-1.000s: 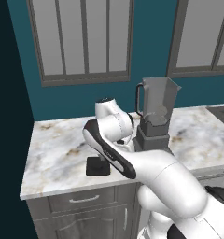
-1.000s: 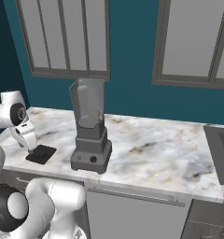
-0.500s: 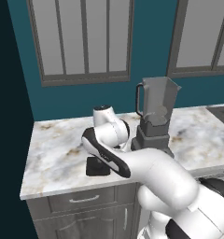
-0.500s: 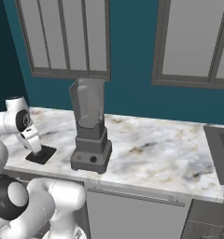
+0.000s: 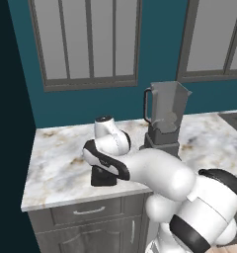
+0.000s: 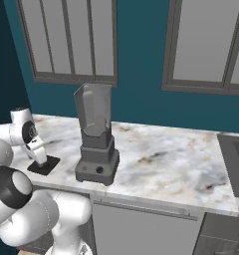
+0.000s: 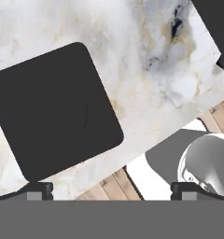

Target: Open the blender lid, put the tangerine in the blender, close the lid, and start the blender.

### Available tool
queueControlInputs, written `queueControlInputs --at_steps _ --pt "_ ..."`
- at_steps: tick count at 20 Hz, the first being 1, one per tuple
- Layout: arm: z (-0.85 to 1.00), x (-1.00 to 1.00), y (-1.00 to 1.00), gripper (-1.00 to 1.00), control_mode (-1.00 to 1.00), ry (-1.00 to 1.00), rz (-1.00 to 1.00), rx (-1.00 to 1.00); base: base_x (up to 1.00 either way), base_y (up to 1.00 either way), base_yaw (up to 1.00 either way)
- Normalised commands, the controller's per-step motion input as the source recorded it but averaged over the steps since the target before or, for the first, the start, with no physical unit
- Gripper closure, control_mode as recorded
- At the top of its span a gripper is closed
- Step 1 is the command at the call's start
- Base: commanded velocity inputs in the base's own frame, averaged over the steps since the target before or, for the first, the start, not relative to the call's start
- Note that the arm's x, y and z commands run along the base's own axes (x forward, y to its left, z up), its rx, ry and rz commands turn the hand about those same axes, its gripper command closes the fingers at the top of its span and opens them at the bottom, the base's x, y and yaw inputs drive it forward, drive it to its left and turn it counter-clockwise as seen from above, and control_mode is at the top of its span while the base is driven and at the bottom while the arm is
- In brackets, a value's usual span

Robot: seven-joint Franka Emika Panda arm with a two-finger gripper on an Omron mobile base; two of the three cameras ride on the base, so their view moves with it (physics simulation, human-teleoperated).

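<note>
The blender (image 5: 165, 126) (image 6: 96, 149) stands on the marble counter, and its translucent pitcher is open at the top. The blender lid (image 5: 103, 178) (image 6: 44, 166) (image 7: 53, 112), a flat black square, lies on the counter left of the blender near the front edge. My gripper (image 5: 103, 167) (image 6: 40, 156) (image 7: 111, 190) hovers just above the lid, open, with nothing between its fingers. In the hand view the lid sits up and to the left, away from the fingertips. The tangerine is faintly visible inside the pitcher.
The counter (image 6: 166, 154) runs right to a sink (image 6: 235, 164). Its front edge lies close under the lid, with wood floor (image 7: 118, 182) below. A dark corner of the blender base (image 7: 221, 28) is nearby. Windows line the teal wall behind.
The hand has shifted a little to the right and down over the lid. The jaws stay open and the lid has not moved.
</note>
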Motion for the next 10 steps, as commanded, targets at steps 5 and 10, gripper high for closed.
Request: queueControlInputs --at_steps 5,10 --pt "-0.20 0.35 0.07 -1.00 -1.00 0.00 0.07 0.00 0.00 0.00 0.00" --pt "-0.21 0.28 0.00 -1.00 -1.00 0.00 0.11 0.00 0.00 0.00 0.00"
